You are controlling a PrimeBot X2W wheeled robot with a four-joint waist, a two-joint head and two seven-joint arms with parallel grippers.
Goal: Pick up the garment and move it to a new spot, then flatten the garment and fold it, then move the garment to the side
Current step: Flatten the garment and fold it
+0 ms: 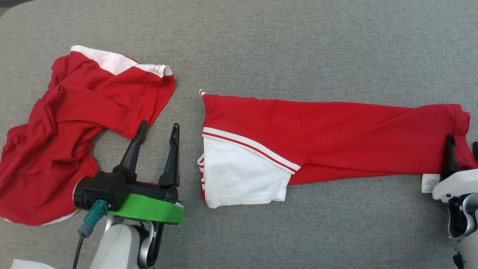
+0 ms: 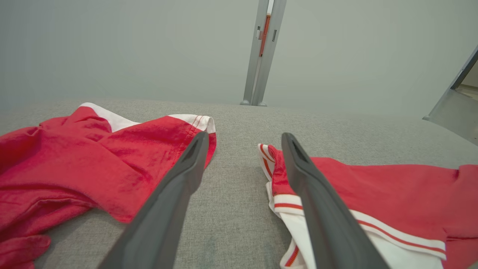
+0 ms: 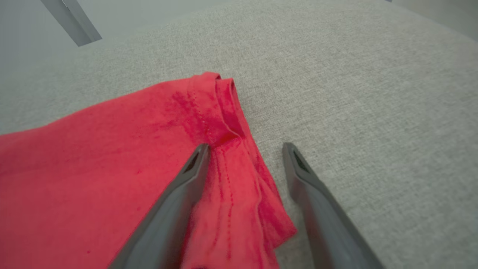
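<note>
Folded red-and-white jersey garment (image 1: 336, 134) laid on grey fabric (image 1: 298, 48), left gripper (image 1: 159, 126) spread beside it, right gripper (image 3: 245, 146) spread at its hem

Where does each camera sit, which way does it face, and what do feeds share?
Head view: from the head, down onto the grey surface; crumpled garment left, folded garment right; left gripper, right gripper show.
Left wrist view: from that wrist, along open fingers, over the gap between garments.
Right wrist view: from that wrist, along open fingers, at the folded garment's end.
All share the folded garment.
</note>
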